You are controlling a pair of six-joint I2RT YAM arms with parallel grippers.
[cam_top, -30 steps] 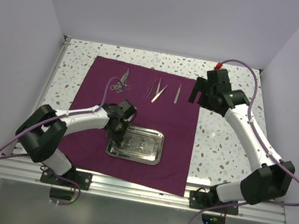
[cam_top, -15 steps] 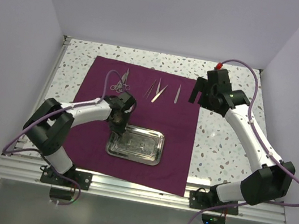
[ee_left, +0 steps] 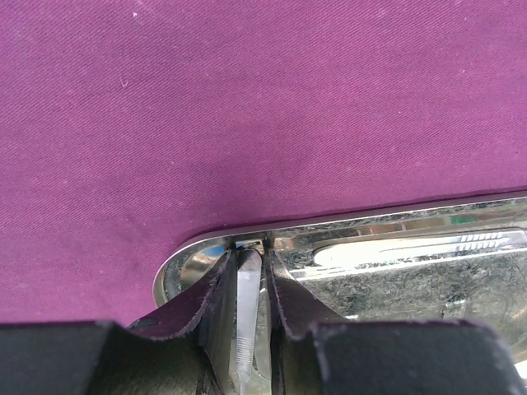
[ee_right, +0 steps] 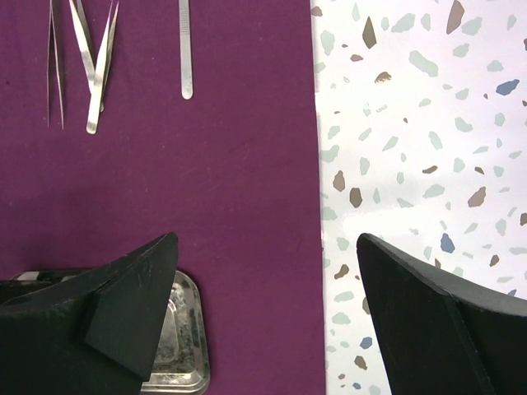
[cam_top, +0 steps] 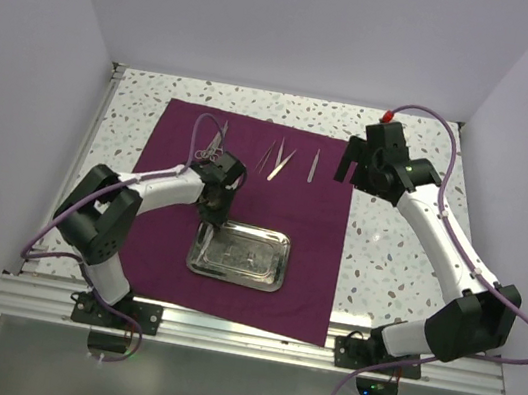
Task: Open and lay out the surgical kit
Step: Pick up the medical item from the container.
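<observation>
The dark purple cloth (cam_top: 315, 257) lies spread flat. The steel tray (cam_top: 284, 262) sits on its near middle. My left gripper (cam_top: 209, 211) reaches down into the tray's far-left corner. In the left wrist view my left gripper (ee_left: 249, 259) is closing on a thin silver instrument (ee_left: 247, 304) just inside the tray rim (ee_left: 329, 224). Another flat instrument (ee_left: 412, 245) lies in the tray. My right gripper (cam_top: 349, 171) hangs open over the cloth's right edge, nothing between its fingers (ee_right: 132, 313).
Along the cloth's far side lie ring-handled forceps (cam_top: 214, 144), three tweezers (cam_top: 269, 158) (cam_top: 282, 163) and a slim handle (cam_top: 314, 163). The right wrist view shows the tweezers (ee_right: 95, 58), the handle (ee_right: 186, 49) and bare terrazzo table (ee_right: 412, 164) right of the cloth.
My left gripper has shifted toward the tray's far-left corner, its elbow swinging inward, and its jaws have narrowed onto the thin instrument. The right arm has not moved.
</observation>
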